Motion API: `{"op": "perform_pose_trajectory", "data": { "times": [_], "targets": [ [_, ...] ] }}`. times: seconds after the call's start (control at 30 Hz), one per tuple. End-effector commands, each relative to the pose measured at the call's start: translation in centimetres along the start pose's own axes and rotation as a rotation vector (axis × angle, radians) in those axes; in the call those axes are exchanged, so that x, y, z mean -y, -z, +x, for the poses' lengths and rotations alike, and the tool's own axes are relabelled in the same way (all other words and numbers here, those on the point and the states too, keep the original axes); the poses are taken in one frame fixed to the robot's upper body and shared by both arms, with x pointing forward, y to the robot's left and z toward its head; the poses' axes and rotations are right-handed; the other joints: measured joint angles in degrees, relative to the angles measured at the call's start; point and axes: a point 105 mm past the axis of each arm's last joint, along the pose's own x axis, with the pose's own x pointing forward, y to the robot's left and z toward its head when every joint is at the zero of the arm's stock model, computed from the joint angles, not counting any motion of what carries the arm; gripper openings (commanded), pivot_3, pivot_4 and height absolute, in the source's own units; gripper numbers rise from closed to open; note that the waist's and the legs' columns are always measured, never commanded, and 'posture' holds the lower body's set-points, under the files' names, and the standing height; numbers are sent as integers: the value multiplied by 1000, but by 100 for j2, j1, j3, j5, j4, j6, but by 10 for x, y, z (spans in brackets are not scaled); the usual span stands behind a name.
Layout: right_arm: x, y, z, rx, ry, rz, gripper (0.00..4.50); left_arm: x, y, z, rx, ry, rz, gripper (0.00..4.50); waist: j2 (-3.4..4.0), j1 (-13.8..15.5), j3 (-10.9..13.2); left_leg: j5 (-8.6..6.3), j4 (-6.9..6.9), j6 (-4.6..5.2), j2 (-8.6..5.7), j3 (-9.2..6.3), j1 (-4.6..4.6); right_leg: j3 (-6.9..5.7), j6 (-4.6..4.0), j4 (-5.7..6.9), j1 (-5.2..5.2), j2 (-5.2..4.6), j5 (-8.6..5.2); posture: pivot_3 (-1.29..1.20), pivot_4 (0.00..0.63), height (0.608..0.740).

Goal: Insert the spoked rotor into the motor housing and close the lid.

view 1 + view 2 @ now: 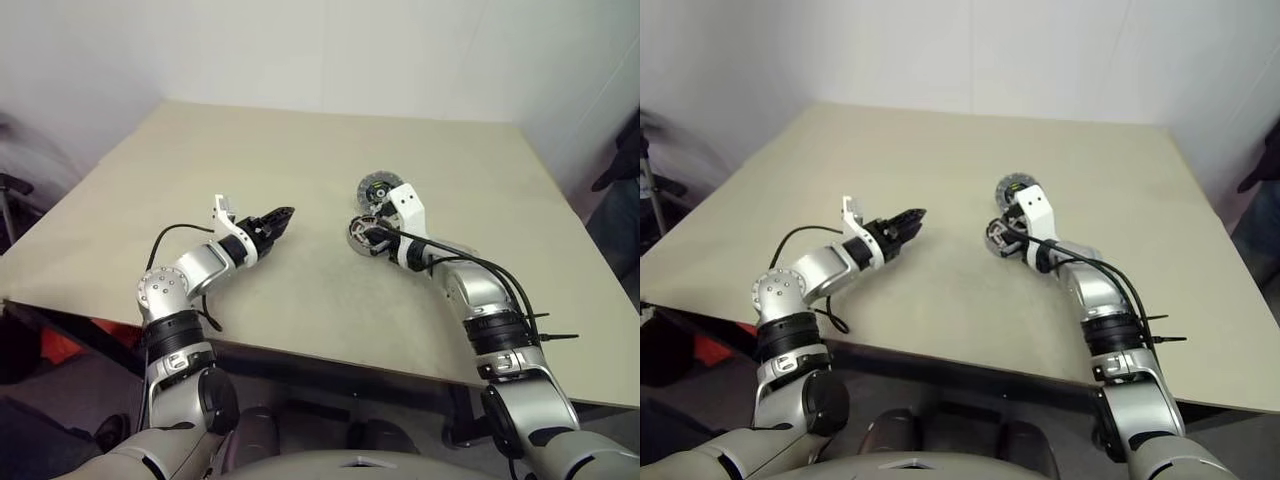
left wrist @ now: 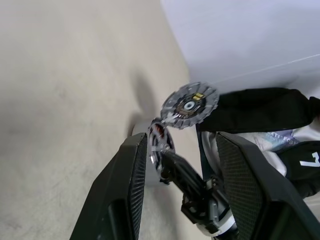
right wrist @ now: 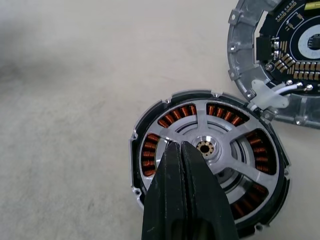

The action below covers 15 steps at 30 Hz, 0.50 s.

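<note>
On the table (image 1: 300, 160): one motor housing (image 3: 210, 160), one lid (image 3: 280, 60).

In the right wrist view the closed black fingers (image 3: 182, 200) cover the near part of the shiny silver spoked rotor (image 3: 240, 137) and the copper windings beneath it. The flat round dark lid (image 3: 280, 55) is cut off by the picture's edge. From the head, the silver motor housing (image 1: 360, 236) is partly hidden behind the right gripper (image 1: 378, 238), its spokes too small to tell.

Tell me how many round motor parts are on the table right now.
2. The motor housing, with the spoked rotor already seated inside, sits under the right tool; the lid lies just beyond, touching it.
</note>
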Motion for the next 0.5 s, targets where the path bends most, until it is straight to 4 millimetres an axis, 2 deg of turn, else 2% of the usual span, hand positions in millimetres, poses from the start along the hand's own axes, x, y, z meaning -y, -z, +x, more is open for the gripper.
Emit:
{"op": "perform_pose_trajectory", "data": {
  "times": [0.03,0.1,0.17,0.23,0.3,0.43,0.5],
  "targets": [
    [8,-6,-6,14,0,1,0,10,-4,0,18,35,25,2317,1,0,0,0,-3,0,1,-3,-1,-1,3,-14,3,0,0,0,0,740],
    [8,-22,-10,62,-24,-12,0,10,0,1,10,37,28,2317,0,-1,0,0,-15,1,5,-9,-15,-1,29,-68,8,4,15,0,0,740],
    [10,-40,-14,112,-32,-17,0,11,1,2,8,40,26,2317,-1,-2,1,-3,-8,9,2,-11,-41,6,46,-81,-4,0,29,0,0,740],
    [17,-50,-15,132,-11,-26,0,10,4,4,4,41,23,2317,-1,-4,1,-4,-3,11,-4,-10,-59,17,43,-78,-23,-3,54,0,0,740],
    [26,-49,-12,125,18,-27,0,11,7,6,-3,42,23,2317,0,-4,1,-4,-6,10,-2,-7,-78,18,6,-71,-46,-2,76,0,0,740],
    [44,-36,-10,80,82,-26,0,10,10,6,-11,41,33,2317,0,3,0,9,-4,28,0,1,-141,12,-6,-63,-99,2,74,0,0,740],
    [48,-36,-11,85,94,-19,0,9,9,4,-6,38,34,2317,0,-1,1,8,-2,31,0,4,-154,12,-9,-63,-110,2,73,0,0,740]
  ]
}}
